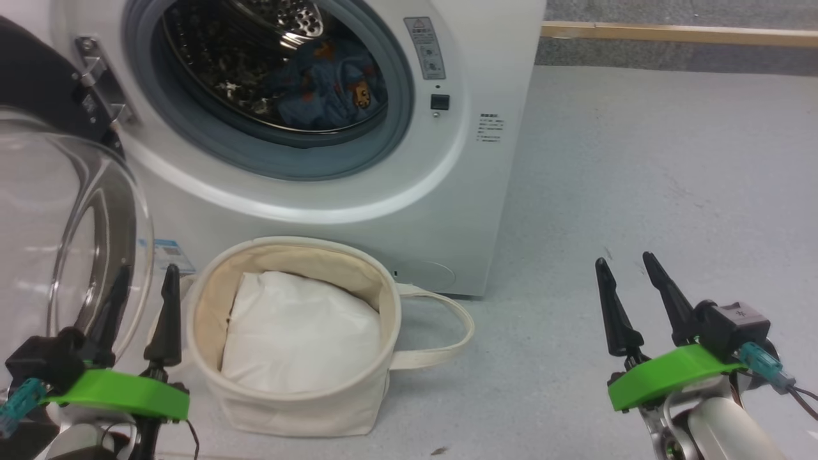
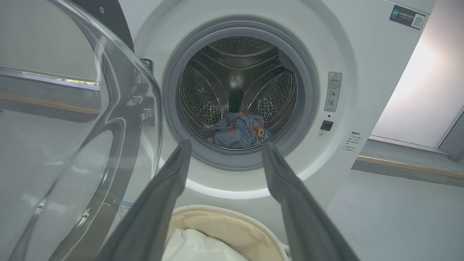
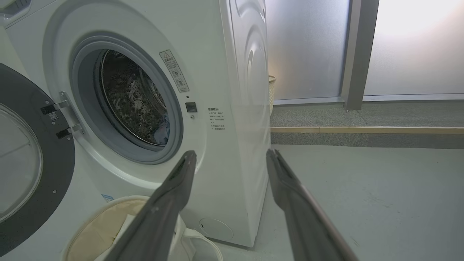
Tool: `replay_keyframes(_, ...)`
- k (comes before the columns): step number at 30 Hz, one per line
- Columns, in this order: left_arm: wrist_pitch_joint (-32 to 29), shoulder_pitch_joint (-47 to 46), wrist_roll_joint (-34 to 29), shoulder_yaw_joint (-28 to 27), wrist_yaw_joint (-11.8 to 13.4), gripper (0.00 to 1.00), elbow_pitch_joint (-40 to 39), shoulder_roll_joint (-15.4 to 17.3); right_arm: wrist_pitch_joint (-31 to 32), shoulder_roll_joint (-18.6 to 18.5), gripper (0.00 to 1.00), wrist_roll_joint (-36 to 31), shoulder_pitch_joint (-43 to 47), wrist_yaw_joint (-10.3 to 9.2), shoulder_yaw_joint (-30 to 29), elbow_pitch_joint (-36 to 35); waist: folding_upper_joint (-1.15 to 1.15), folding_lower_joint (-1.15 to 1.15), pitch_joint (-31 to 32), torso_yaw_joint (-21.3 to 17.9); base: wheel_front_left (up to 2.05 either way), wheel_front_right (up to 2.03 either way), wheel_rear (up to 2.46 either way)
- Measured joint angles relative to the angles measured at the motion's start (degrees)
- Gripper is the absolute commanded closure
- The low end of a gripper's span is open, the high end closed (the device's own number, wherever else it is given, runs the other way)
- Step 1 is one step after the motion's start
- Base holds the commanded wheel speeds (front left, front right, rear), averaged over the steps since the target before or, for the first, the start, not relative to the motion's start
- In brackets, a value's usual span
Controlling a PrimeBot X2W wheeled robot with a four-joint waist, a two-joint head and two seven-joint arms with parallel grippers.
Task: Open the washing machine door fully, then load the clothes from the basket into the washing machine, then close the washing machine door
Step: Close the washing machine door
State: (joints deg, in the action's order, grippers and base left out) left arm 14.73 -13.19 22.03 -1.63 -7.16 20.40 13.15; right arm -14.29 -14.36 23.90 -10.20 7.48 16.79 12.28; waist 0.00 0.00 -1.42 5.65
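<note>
Washing machine door (image 3: 32,163): stiff, hinged, glossy; we would push its rim (image 3: 54,188), left gripper (image 1: 146,275) and right gripper (image 1: 624,260) spread, empty.

Pale grey speckled floor (image 1: 671,191) runs to a raised, darker step (image 3: 362,114) w/ a light wood edge strip (image 3: 366,129), backed by frosted glass panels (image 3: 308,47) split by a grey post (image 3: 359,54), bright glare (image 3: 417,18) upper rt.

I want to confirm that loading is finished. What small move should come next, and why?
Probably move the left gripper to the washing machine door beside it and start pushing it shut: the clothes already lie in the drum, the basket holds just a white pillow, and that gripper is open and empty.
</note>
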Motion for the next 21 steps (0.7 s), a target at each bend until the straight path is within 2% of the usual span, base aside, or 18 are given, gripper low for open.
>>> replay_keyframes(10, 0.0, -0.01, -3.12, -1.07, 0.0, 0.0, 1.3, -0.3, 0.0, 0.22, 0.0, 0.49, -0.05, 0.0, 1.13, 0.25, 0.0, 0.0, 0.54, 4.82, 0.0, 0.0, 0.0)
replay_keyframes(16, 0.0, 0.2, -7.8, -3.28, 0.0, 0.0, 0.24, -0.73, 0.0, 0.3, 0.0, 0.91, -0.08, 0.0, 2.02, 1.12, 0.0, 0.0, 1.12, 9.58, 0.0, 0.0, 0.0)
replay_keyframes(21, 0.01, 0.48, -9.33, -5.19, 0.0, 0.0, -0.02, -2.25, 0.0, 0.41, 0.0, 1.49, -0.09, 0.0, 2.65, 1.68, 0.0, 0.0, 1.84, 14.26, 0.0, 0.0, 0.0)
